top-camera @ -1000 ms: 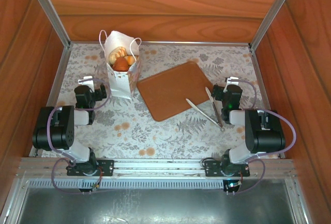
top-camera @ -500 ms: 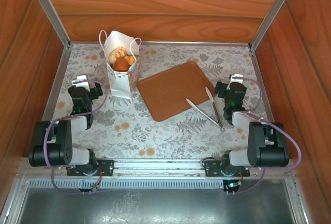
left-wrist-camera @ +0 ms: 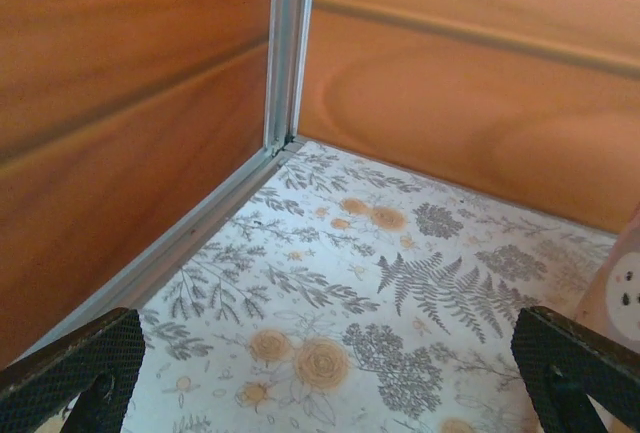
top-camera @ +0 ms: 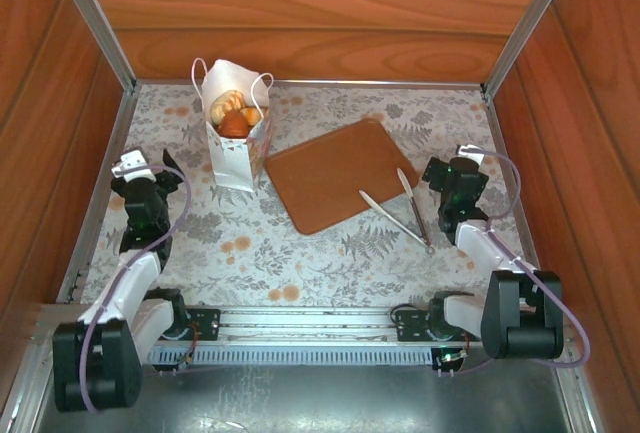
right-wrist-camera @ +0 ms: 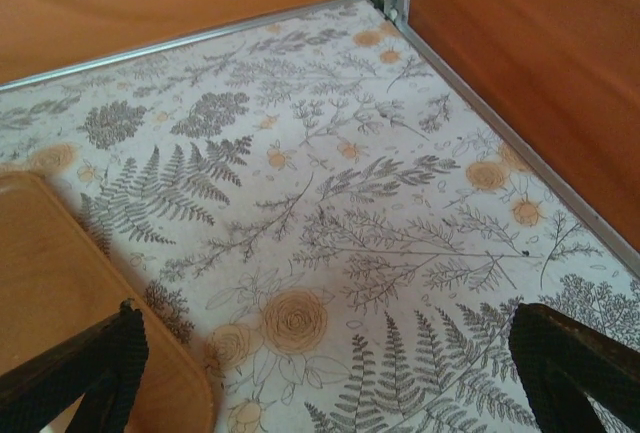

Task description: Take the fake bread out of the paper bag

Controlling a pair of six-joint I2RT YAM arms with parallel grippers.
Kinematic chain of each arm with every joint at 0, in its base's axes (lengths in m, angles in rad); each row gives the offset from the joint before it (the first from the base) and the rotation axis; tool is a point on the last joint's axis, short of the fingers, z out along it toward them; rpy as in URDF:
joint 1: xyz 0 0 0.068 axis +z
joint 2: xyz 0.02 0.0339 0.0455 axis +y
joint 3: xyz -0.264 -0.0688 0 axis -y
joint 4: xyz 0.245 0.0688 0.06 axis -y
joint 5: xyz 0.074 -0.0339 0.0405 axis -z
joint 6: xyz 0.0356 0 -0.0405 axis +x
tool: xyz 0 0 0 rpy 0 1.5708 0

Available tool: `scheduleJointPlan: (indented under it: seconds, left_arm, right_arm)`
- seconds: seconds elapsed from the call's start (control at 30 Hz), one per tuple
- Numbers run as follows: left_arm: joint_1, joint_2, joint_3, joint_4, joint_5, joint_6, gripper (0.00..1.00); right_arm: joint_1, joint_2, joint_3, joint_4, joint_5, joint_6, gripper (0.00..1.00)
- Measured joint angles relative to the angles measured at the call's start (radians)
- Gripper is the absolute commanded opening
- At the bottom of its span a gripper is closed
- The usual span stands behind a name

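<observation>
The white paper bag [top-camera: 234,149] stands upright at the back left of the table. Several glossy tan and orange pieces of fake bread [top-camera: 235,113] show in its open top. My left gripper [top-camera: 143,166] hovers left of the bag, apart from it, open with nothing between its fingers. In the left wrist view the left gripper [left-wrist-camera: 320,378] faces the table's far left corner, and an edge of the bag [left-wrist-camera: 615,298] shows at the right. My right gripper [top-camera: 456,165] is open and empty to the right of the board; in its own view it [right-wrist-camera: 325,378] faces the far right corner.
A flat brown board [top-camera: 338,171] lies mid-table, its corner [right-wrist-camera: 60,293] by my right gripper's left finger. A pair of tongs [top-camera: 403,210] rests across its right edge. Wooden walls [top-camera: 300,13] with metal rails close in the floral table [top-camera: 300,253] on three sides.
Both arms have swung outward: the left gripper moved left toward the wall, the right gripper moved right, and both elbows dropped toward the near edge. Bag, bread and board have not moved.
</observation>
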Motion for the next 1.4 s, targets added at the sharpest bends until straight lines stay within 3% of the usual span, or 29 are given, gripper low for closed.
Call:
scheduleJointPlan:
  seconds: [0.2,0.43,0.6,0.9,1.4]
  left_arm:
    - [0.0,-0.179,0.043,-0.222,-0.018,-0.115,1.0]
    - [0.0,-0.268,0.18,-0.469,-0.022,-0.243,1.0]
    - [0.0,-0.27,0.328,-0.649,-0.014,-0.297,1.0]
    - [0.0,-0.235,0.484,-0.828,0.084,-0.322,1.0]
    - [-0.023,-0.051,0.658,-0.905,0.267,-0.351,1.0]
  right_arm:
    - [0.006,0.034,0.077,-0.098,-0.02,0.008,1.0]
    - [0.015,0.037,0.135,-0.219,-0.045,0.015,1.0]
    - [0.019,0.037,0.184,-0.308,-0.07,0.03,1.0]
    - [0.023,0.036,0.268,-0.51,-0.143,0.067,1.0]
    - [0.028,0.049,0.419,-0.821,-0.221,0.162,1.0]
